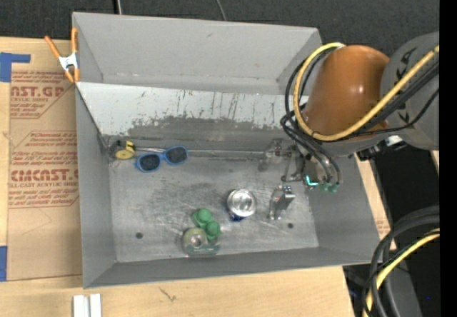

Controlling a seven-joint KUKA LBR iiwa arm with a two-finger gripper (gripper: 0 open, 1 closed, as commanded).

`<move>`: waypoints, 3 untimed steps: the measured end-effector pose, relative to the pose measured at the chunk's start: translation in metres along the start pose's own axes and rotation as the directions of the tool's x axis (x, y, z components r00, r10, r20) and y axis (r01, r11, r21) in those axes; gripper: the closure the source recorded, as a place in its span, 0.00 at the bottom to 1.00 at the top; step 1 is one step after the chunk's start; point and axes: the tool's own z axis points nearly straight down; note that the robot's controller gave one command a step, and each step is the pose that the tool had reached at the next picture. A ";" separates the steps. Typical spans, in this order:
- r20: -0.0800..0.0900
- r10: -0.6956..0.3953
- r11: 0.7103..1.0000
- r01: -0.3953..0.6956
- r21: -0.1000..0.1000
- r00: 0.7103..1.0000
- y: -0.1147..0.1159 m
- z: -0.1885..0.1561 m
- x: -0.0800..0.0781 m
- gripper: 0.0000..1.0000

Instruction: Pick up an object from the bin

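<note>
My gripper (280, 205) hangs low over the bin floor at the right side, with bare floor beneath it. Just to its left lies a small silver can (240, 203) with a shiny round top and a blue side. Farther left and toward the front edge sits a green toy (208, 223) joined to a clear round piece (193, 238). No object shows in the gripper.
A pair of blue-framed sunglasses (161, 159) lies along the back wall at the left, with a small yellow piece (126, 152) beside it. The arm with its orange cover and yellow cables reaches in over the right rim.
</note>
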 end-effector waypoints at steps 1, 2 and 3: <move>0.017 0.065 0.998 -0.065 -0.002 0.998 0.014 0.126 -0.020 0.00; 0.011 0.039 0.999 -0.039 0.000 0.999 0.018 0.095 -0.027 0.00; 0.006 -0.091 0.996 0.091 0.001 0.996 0.021 0.098 -0.011 0.00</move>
